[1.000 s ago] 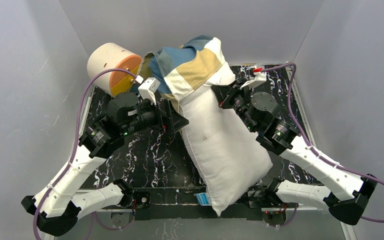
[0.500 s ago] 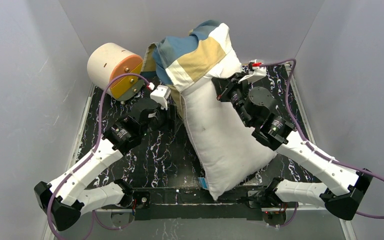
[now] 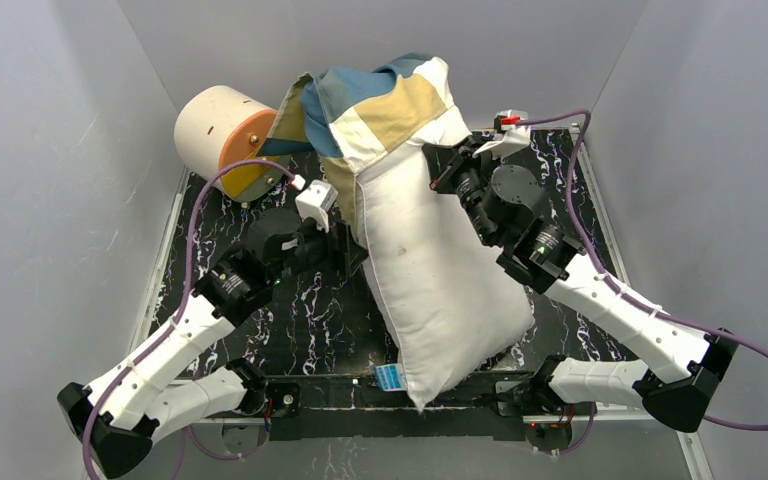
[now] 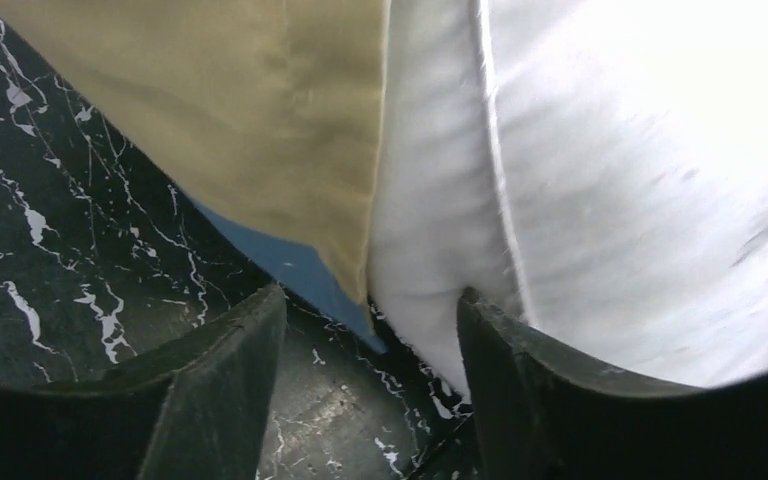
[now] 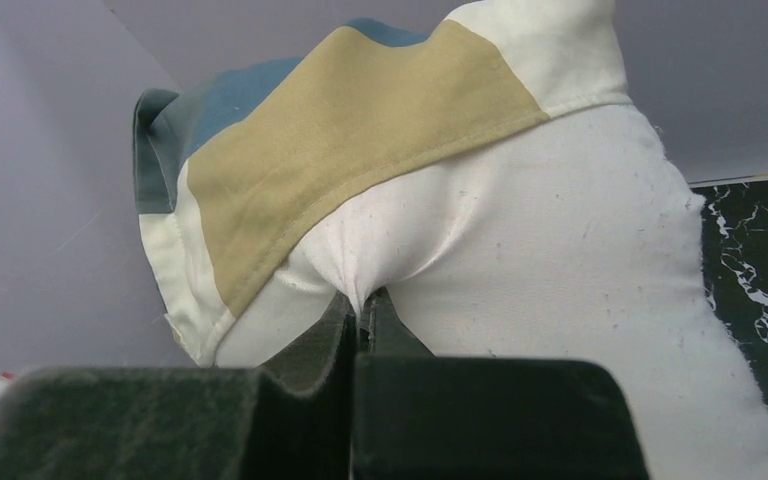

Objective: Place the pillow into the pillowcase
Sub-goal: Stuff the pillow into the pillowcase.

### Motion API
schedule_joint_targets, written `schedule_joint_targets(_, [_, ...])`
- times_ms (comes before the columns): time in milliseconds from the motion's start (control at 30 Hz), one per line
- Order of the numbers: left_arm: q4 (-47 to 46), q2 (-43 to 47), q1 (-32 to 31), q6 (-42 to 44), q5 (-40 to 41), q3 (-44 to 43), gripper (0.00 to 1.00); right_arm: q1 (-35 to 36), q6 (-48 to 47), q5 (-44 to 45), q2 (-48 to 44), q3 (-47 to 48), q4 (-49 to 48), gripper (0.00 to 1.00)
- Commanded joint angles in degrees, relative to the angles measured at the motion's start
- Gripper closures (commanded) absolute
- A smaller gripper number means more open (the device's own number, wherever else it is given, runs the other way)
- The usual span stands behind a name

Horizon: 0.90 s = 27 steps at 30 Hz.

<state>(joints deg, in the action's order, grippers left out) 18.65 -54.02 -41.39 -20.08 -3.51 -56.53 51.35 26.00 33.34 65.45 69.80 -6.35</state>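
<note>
The white pillow [image 3: 440,280] stands tilted on the black marbled table, its far end inside the blue, tan and cream pillowcase [image 3: 375,100], which covers only that top part. My right gripper [image 3: 438,165] is shut on a pinch of the pillow's white fabric [image 5: 365,300], just below the pillowcase hem [image 5: 360,130]. My left gripper [image 3: 352,250] is at the pillow's left edge. In the left wrist view its fingers [image 4: 230,370] stand apart, with the pillowcase's tan and blue edge [image 4: 260,110] and the pillow's seam [image 4: 430,300] between them. The right finger touches the pillow [image 4: 640,180].
A cream-and-orange cylinder [image 3: 225,135] lies at the back left, close to the pillowcase. Grey walls close in the table [image 3: 300,310] on three sides. The pillow's near end, with a blue label [image 3: 390,377], hangs over the front edge between the arm bases.
My left arm has moved down at the pillow's left edge, under the pillowcase hem. My right arm has drawn the pillow's top slightly up and toward the back, and the near end slid left.
</note>
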Motion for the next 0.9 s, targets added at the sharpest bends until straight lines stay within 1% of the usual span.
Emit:
schedule_joint_targets(0, [0.65,3.68,-0.25,4.02,1.97,4.86,0.35,-0.03,3.40,-1.10,-2.09,10.41,-12.18,0.99])
schedule_joint_targets(133, [-0.33,3.40,-0.23,7.10,0.58,7.41,0.28,-0.07,4.39,-1.59,-2.39,11.05,-12.24,0.99])
schedule_joint_targets(233, [-2.62,2.88,-0.23,7.08,0.72,9.35,0.23,-0.05,4.71,-1.63,-2.07,11.93,-12.28,0.99])
schedule_joint_targets(333, [-10.71,2.43,-0.26,4.01,-1.55,12.14,0.12,-0.04,5.75,-2.27,-1.57,12.32,-13.08,0.99])
schedule_joint_targets(367, [-14.30,2.10,-0.25,2.51,-2.22,13.07,0.06,-0.03,6.11,-2.31,-1.36,12.33,-13.37,0.99])
schedule_joint_targets(400, [-17.40,1.71,-0.24,1.15,-2.36,13.82,0.02,-0.04,6.57,-2.26,-1.09,12.29,-13.73,0.99])
schedule_joint_targets(433, [-21.08,1.19,-0.27,0.07,-1.77,14.69,0.02,-0.03,6.91,-2.30,-0.84,12.31,-13.99,0.99])
schedule_joint_targets(500, [-25.68,-0.30,-0.23,-0.71,1.29,16.07,0.02,-0.07,7.93,-2.24,-0.58,12.38,-14.32,0.99])
schedule_joint_targets(600, [-28.65,-3.13,-0.26,0.32,10.26,16.97,0.02,-0.06,8.87,-2.22,-0.46,12.59,-15.05,0.99])
schedule_joint_targets(700, [-33.75,-5.12,-0.27,1.30,15.75,18.19,0.02,-0.03,8.98,-1.46,-0.03,13.86,-15.09,0.99])
schedule_joint_targets(733, [-35.29,-5.47,-0.26,1.02,16.36,18.21,0.05,-0.05,8.96,-1.22,0.10,14.21,-15.09,0.99])
schedule_joint_targets(767, [-36.59,-5.63,-0.23,0.53,15.83,18.07,0.15,-0.04,8.86,-0.74,0.31,14.60,-15.14,0.99])
schedule_joint_targets(800, [-37.39,-5.55,-0.25,0.09,14.09,17.79,0.34,-0.06,8.61,-0.15,0.46,14.83,-15.37,0.99])
schedule_joint_targets(833, [-37.29,-5.24,-0.27,-0.77,12.18,17.34,0.67,-0.05,8.12,0.77,0.64,14.77,-16.11,0.99])
schedule_joint_targets(867, [-36.73,-4.34,-0.22,-1.69,9.21,16.99,0.88,-0.12,7.35,1.62,0.83,14.48,-17.21,0.99])
